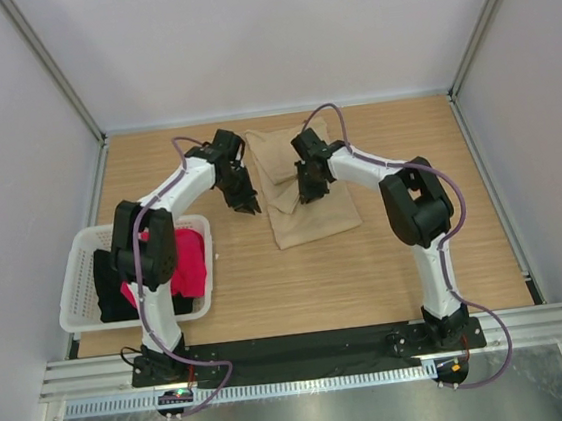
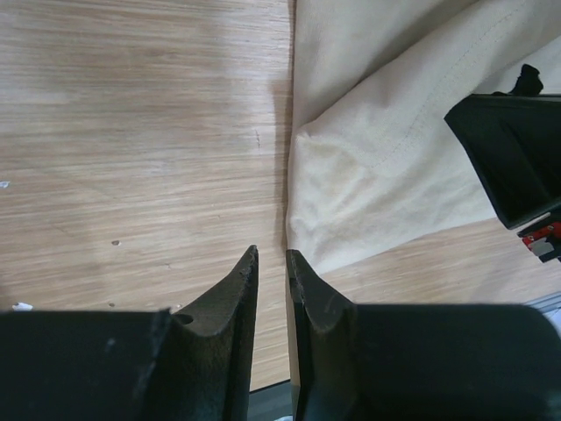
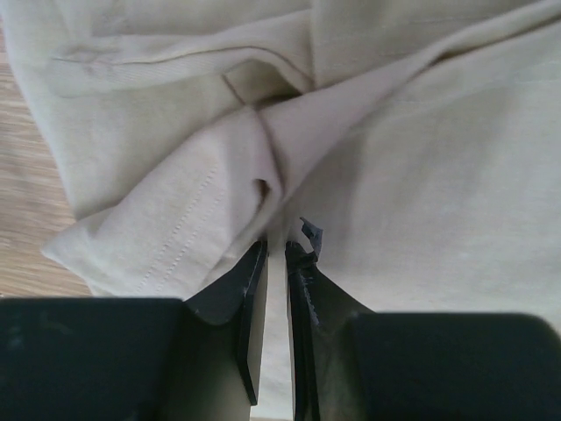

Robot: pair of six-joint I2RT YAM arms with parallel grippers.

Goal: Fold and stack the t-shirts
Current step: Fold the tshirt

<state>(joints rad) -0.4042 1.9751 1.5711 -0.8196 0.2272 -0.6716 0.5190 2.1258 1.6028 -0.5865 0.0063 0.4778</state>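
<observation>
A tan t-shirt (image 1: 306,213) lies partly folded on the wooden table, towards the back middle. My left gripper (image 1: 248,207) is raised just beside its left edge. In the left wrist view the tan t-shirt (image 2: 386,158) ends right at the tips of my left gripper (image 2: 272,254), whose jaws are drawn to a narrow slit. My right gripper (image 1: 304,193) stands on the shirt's middle. In the right wrist view my right gripper (image 3: 276,246) is shut on a bunched fold of the tan t-shirt (image 3: 421,158). A red-pink t-shirt (image 1: 188,260) and a black t-shirt (image 1: 110,289) lie crumpled in the basket.
A white slotted basket (image 1: 73,293) sits at the table's left front, beside the left arm's base. Grey walls enclose the table on three sides. The right arm's black wrist (image 2: 513,149) shows at the right of the left wrist view, close over the shirt.
</observation>
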